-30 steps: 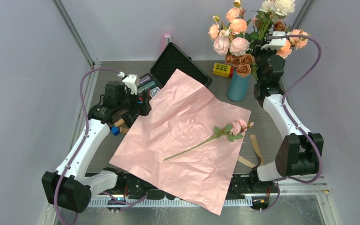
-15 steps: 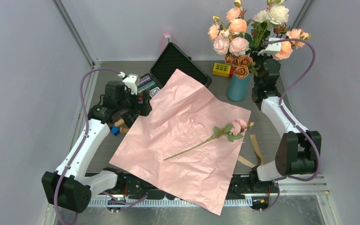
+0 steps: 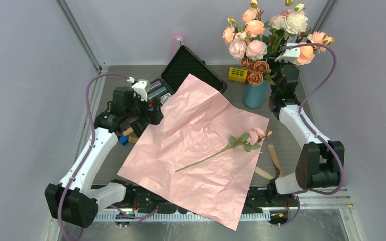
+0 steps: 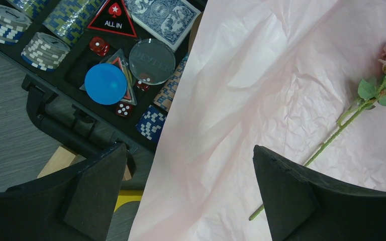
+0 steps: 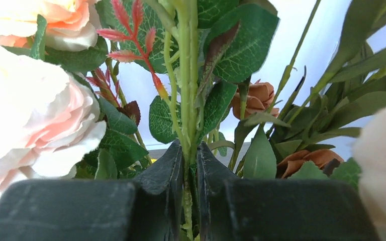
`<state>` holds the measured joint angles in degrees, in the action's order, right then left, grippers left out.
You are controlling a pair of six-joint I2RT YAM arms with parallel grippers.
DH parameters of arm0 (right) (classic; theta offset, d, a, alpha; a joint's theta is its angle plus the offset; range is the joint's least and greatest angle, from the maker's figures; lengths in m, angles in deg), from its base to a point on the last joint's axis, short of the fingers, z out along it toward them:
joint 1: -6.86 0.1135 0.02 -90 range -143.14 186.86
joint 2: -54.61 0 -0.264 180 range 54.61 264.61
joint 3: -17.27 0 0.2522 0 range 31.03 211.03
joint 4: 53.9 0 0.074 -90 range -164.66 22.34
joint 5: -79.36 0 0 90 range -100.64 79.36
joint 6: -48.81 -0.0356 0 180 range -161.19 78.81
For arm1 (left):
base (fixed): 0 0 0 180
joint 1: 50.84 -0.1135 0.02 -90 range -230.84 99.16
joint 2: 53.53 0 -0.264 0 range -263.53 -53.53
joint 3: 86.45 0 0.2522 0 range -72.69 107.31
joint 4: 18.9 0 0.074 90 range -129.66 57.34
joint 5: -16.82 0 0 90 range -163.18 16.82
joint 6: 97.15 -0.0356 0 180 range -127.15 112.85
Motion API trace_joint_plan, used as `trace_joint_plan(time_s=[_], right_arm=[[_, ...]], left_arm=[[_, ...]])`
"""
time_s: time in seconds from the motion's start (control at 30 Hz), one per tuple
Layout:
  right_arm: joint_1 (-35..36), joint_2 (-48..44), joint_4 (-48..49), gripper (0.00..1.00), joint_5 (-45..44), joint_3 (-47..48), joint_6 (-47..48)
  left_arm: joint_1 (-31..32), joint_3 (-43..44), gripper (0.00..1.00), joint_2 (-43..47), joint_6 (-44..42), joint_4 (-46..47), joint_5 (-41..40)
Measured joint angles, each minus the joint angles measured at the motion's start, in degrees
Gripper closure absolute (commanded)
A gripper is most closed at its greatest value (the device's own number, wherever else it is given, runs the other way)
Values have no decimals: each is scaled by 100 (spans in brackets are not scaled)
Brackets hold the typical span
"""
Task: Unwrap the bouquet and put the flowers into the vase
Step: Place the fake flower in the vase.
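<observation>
**A:** What's taking up the bench?

**B:** Mostly the pink paper. It's opened flat across the middle, and one corner reaches past the near edge. Its far corner overlaps an open black case of poker chips by the far edge.

**A:** And that big bunch of roses?

**B:** It's up at the far right corner, right over the mouth of the blue vase. I can't tell whether the stems reach inside. The right pincer is pressed together on one green stem of it.

**A:** The left pincer?

**B:** It's spread wide and holds nothing. It hangs over the paper's left edge, beside the case.

**A:** Where's the small flower?

**B:** It's lying on the paper, right of middle, with its pink head towards the right edge. Two tan ribbon strips lie just off the paper there.
</observation>
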<state>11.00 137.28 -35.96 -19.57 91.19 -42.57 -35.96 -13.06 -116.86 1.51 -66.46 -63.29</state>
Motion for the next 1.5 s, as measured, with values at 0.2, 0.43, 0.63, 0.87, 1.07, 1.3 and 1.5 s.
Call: trace_joint_plan(time_s=[0.2, 0.43, 0.63, 0.87, 1.07, 1.3, 1.5], right_arm=[[31, -157, -247, 66, 2, -39, -28], [39, -387, -522, 58, 2, -39, -26], [39, -647, -702, 54, 2, -35, -22], [39, -857, -1156, 49, 70, 299, -52], [39, -1021, -1506, 44, 249, 708, -208], [39, -1311, -1998, 40, 490, 1104, -468], [42, -1663, -2608, 36, 551, 1421, -638]], left_arm=[[0, 0, 0, 0, 7, 0, 39], [0, 0, 0, 0, 7, 0, 46], [0, 0, 0, 31, 7, -2, 50], [0, 0, 0, 46, 7, -2, 70], [0, 0, 0, 48, 7, -4, 74], [0, 0, 0, 50, 7, -4, 127], [0, -55, 0, 63, 9, 4, 297]])
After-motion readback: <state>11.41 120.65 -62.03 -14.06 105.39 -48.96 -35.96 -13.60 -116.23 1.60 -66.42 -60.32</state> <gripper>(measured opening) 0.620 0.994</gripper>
